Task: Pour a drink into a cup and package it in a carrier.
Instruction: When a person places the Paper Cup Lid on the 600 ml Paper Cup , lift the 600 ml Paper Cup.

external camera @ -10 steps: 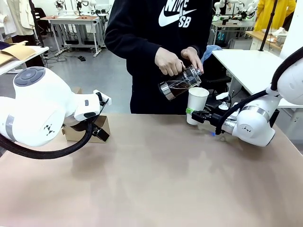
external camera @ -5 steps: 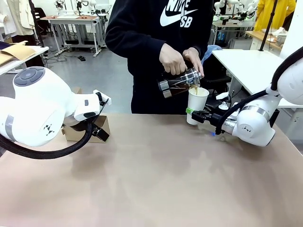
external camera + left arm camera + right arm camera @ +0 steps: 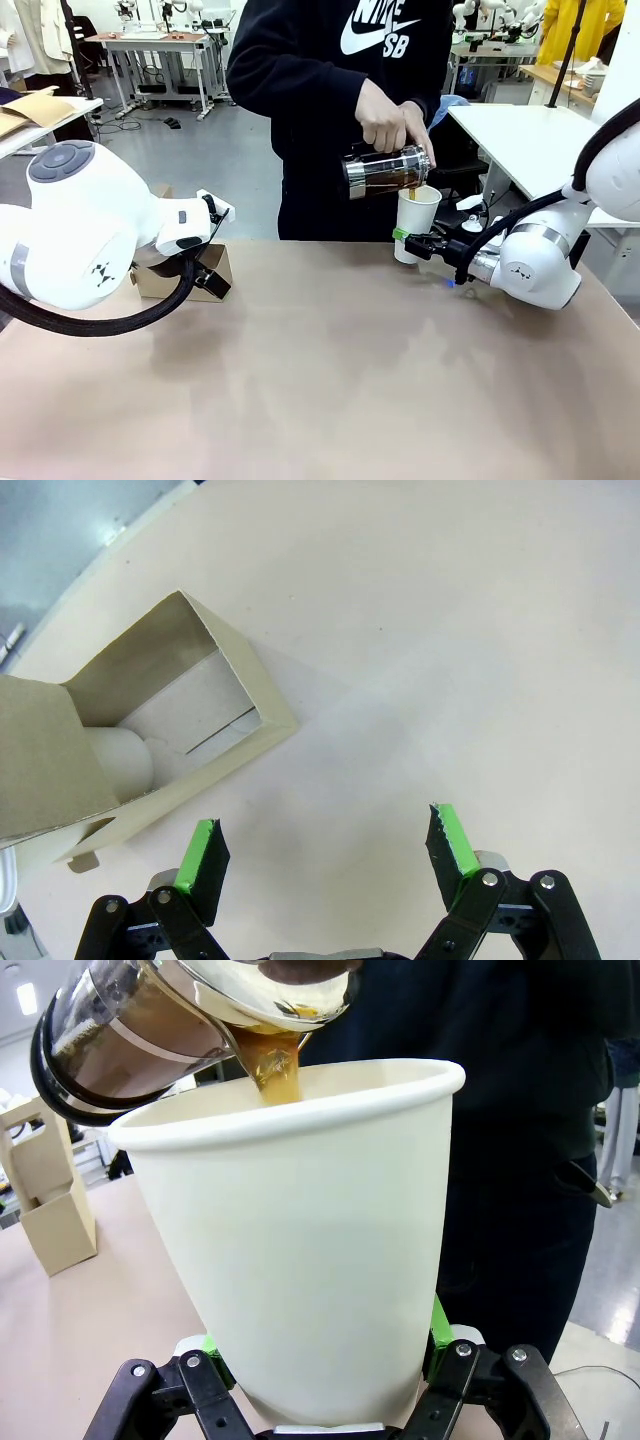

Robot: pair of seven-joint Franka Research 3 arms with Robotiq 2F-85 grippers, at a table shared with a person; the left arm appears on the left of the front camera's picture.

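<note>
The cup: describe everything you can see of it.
The cup is plain white paper, tall and tapered, with a rolled rim. It is open at the top and stands roughly upright near the table's far edge. The right end effector is shut on its lower part, with a green pad on either side. A person's hand tilts a clear glass jug over the rim, and brown drink streams into it.

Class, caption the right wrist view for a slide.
Right gripper holds the cup while a person pours the drink from a jug.
</note>
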